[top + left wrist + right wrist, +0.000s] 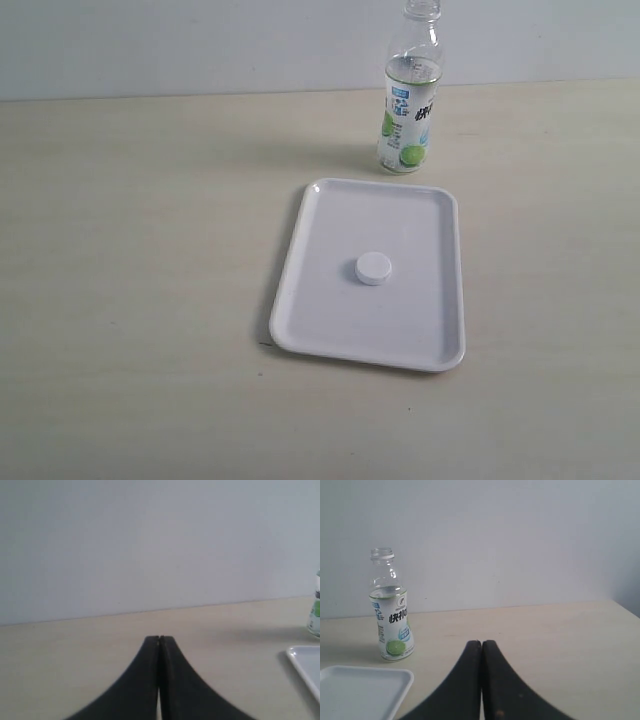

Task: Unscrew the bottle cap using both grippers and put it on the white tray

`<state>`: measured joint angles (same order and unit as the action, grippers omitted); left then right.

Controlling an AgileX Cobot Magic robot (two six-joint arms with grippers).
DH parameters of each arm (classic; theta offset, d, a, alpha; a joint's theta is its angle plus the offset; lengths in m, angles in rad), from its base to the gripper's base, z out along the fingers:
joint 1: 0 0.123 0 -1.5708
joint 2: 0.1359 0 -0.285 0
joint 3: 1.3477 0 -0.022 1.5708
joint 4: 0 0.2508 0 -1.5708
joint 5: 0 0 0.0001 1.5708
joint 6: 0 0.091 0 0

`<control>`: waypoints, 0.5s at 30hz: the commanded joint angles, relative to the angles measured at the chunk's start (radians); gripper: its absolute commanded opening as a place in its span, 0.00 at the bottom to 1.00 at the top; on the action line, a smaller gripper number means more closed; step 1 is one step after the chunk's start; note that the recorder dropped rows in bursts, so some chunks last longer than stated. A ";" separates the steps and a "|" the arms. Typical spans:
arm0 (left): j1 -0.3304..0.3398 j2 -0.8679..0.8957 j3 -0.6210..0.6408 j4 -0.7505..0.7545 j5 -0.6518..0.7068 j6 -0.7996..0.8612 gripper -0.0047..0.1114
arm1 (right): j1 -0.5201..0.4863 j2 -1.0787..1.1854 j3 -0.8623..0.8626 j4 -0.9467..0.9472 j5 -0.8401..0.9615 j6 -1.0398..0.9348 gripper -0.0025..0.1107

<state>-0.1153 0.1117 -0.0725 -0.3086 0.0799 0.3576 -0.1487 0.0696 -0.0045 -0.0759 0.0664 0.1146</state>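
The bottle cap (pixel 373 268), small, round and white, lies near the middle of the white tray (pixel 320 320). The clear bottle (pixel 410 100) with the lime label stands upright just beyond the tray's far edge, its neck bare. In the right wrist view the bottle (pixel 390 615) stands uncapped beside a corner of the tray (pixel 365 690). My right gripper (pixel 481 642) is shut with nothing in it, away from both. My left gripper (pixel 159 638) is shut and empty too; the tray's edge (pixel 305 662) and a sliver of the bottle (pixel 315 610) show far off. Neither arm appears in the exterior view.
The light wooden table (pixel 130 250) stretches wide on both sides of the tray. A pale wall (pixel 200 40) stands behind the table's far edge. Nothing else is on the table.
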 commanded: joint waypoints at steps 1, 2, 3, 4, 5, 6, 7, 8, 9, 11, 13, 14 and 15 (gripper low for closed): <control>0.058 -0.112 0.073 -0.017 0.007 0.005 0.04 | 0.004 -0.004 0.004 -0.001 0.000 -0.009 0.02; 0.067 -0.112 0.073 -0.017 -0.004 0.005 0.04 | 0.004 -0.004 0.004 -0.001 0.000 -0.009 0.02; 0.071 -0.112 0.073 -0.017 0.021 0.005 0.04 | 0.004 -0.004 0.004 -0.001 0.000 -0.009 0.02; 0.071 -0.112 0.073 -0.016 0.041 0.006 0.04 | 0.004 -0.004 0.004 -0.001 0.000 -0.009 0.02; 0.071 -0.112 0.073 -0.016 0.054 0.006 0.04 | 0.004 -0.004 0.004 -0.001 0.000 -0.009 0.02; 0.071 -0.112 0.073 -0.018 0.058 0.000 0.04 | 0.004 -0.004 0.004 -0.001 -0.002 -0.009 0.02; 0.071 -0.112 0.073 -0.020 0.060 0.000 0.04 | 0.004 -0.004 0.004 -0.001 -0.002 -0.009 0.02; 0.071 -0.112 0.073 -0.020 0.060 0.002 0.04 | 0.004 -0.004 0.004 -0.001 -0.002 -0.009 0.02; 0.071 -0.112 0.073 -0.020 0.060 0.002 0.04 | 0.004 -0.004 0.004 -0.001 -0.002 -0.009 0.02; 0.071 -0.112 0.073 -0.020 0.060 0.002 0.04 | 0.004 -0.004 0.004 -0.001 -0.002 -0.009 0.02; 0.071 -0.112 0.073 -0.020 0.060 0.002 0.04 | 0.004 -0.004 0.004 -0.001 -0.002 -0.009 0.02; 0.071 -0.112 0.073 -0.020 0.060 0.002 0.04 | 0.004 -0.004 0.004 -0.001 -0.002 -0.009 0.02; 0.071 -0.112 0.073 -0.020 0.060 0.002 0.04 | 0.004 -0.004 0.004 -0.001 -0.002 -0.009 0.02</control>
<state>-0.0456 0.0069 -0.0019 -0.3158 0.1369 0.3590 -0.1487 0.0696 -0.0045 -0.0759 0.0664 0.1146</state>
